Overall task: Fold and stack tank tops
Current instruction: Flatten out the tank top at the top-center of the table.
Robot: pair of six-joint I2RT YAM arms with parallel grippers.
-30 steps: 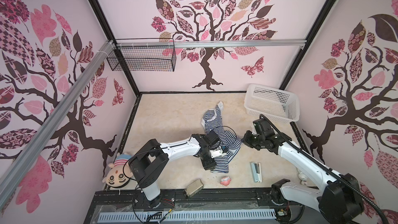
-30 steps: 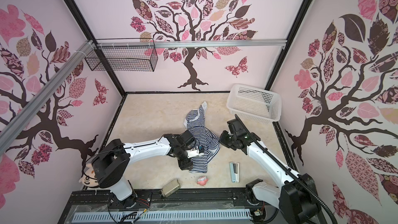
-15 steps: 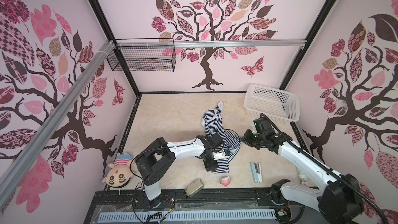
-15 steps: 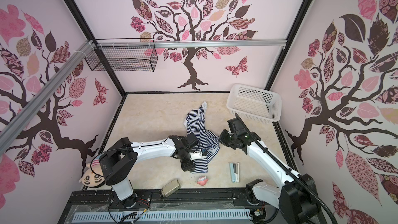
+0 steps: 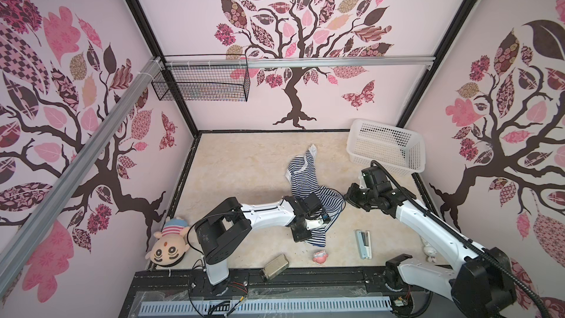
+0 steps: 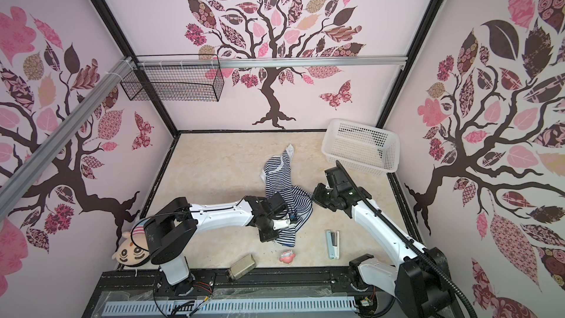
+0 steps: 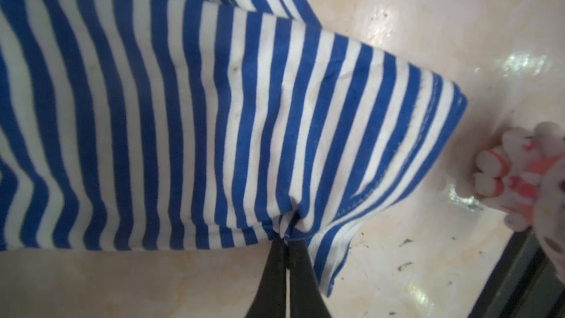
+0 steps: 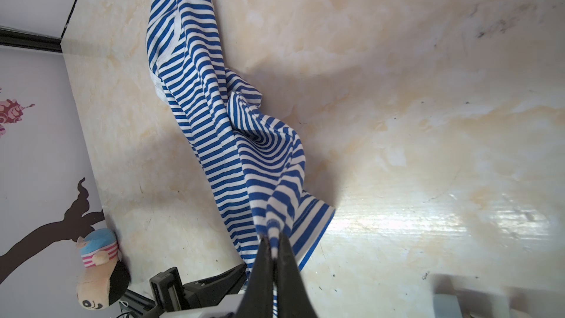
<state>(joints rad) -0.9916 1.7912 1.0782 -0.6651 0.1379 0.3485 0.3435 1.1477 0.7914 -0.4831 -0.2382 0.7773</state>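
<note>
Closed within the last second, the left hand (image 7: 286,240) is clamped on the hem of the striped tank top (image 5: 301,178). Another fold is pinched by the right hand (image 8: 273,238). It is laid rumpled at the middle of the worktop (image 5: 238,172), a small pink toy (image 5: 320,256) near its front end.

The tank top (image 7: 214,111) is soft knit cloth, matt, with a stitched hem and a few faint grubby marks. The worktop (image 8: 428,136) looks like smooth marbled laminate, glossy enough to throw bright glare, flecked with dark specks and scuffs. The basket (image 5: 388,148) is white perforated plastic; the wall rack (image 5: 201,85) is thin black wire and the rail (image 5: 336,63) is dull silvery metal. The doll (image 5: 169,244) is matt plush.
</note>
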